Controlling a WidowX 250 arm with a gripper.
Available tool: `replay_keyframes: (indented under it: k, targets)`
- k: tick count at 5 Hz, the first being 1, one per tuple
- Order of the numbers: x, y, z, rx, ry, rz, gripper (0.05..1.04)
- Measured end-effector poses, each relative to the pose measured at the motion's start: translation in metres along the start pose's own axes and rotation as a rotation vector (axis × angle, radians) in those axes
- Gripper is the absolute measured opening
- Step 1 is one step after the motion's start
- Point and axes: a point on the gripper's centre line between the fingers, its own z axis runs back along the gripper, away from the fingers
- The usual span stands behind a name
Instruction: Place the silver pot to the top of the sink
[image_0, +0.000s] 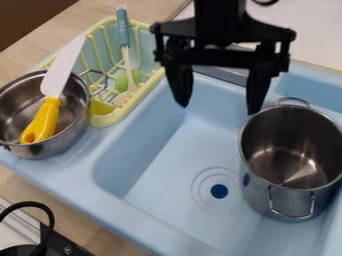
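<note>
Since the blue sink (110, 204) is deep, the silver pot (290, 150) — upright at its right side — should be pinched squarely at the rim (242, 150), lifted clear and kept level. The arm (220, 14) points down over the far part, its black gripper (219, 109) spread wide, one finger (257, 90) near the pot's far wire handle (292, 98).

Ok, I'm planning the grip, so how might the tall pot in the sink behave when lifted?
The tall pot should stay stiff, being metal. Its smooth, shiny wall may slip. Gripped at the rim, it could tilt.
</note>
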Motion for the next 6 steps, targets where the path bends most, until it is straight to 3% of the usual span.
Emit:
replay_keyframes:
  k: [2, 5, 6]
  targets:
    - [-0.022, -0.013, -0.028, 0.046, 0.011, -0.016, 0.999]
    - [-0.018, -0.019, -0.06, 0.044, -0.014, 0.068, 0.957]
    - [-0.017, -0.015, -0.066, 0.049, -0.022, 0.092, 0.696]
